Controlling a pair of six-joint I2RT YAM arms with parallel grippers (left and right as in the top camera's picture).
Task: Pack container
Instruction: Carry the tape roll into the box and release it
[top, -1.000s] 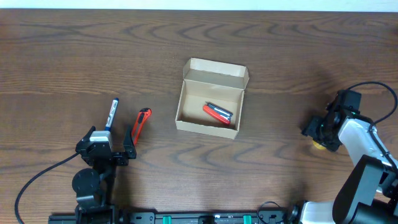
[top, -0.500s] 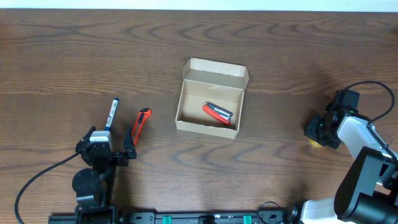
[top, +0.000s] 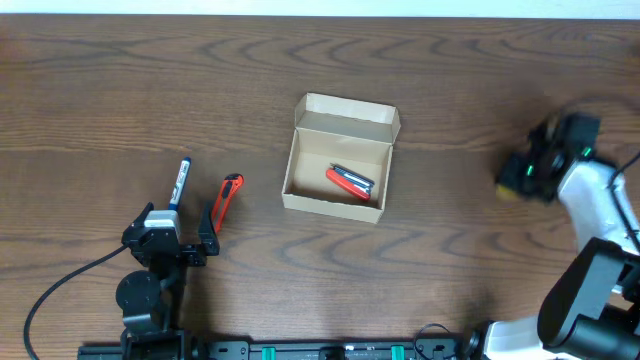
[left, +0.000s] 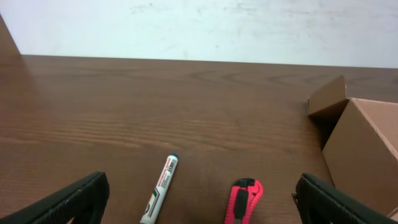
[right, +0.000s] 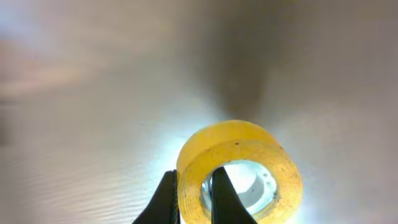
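Observation:
The container (top: 338, 158), a tan cardboard box with its flaps open, stands mid-table with red items (top: 350, 182) lying inside. In the left wrist view its side (left: 367, 155) shows at the right. My left gripper (top: 180, 228) rests open near the front left. A white marker (left: 160, 190) and a red utility knife (left: 244, 200) lie just ahead of its fingers (left: 74, 199). My right gripper (right: 194, 196) is shut on the wall of a yellow tape roll (right: 249, 168), with one finger outside and one inside the hole. From above, that gripper (top: 525, 175) is blurred at the far right.
The marker (top: 180, 182) and the knife (top: 227, 200) lie left of the container on the brown wooden table (top: 450, 90). A black cable (top: 60, 285) trails from the left arm out to the left and down to the front edge.
My right gripper has shut on the tape roll and has moved away from the front edge with it, now blurred. The left arm, marker, knife and container have not moved.

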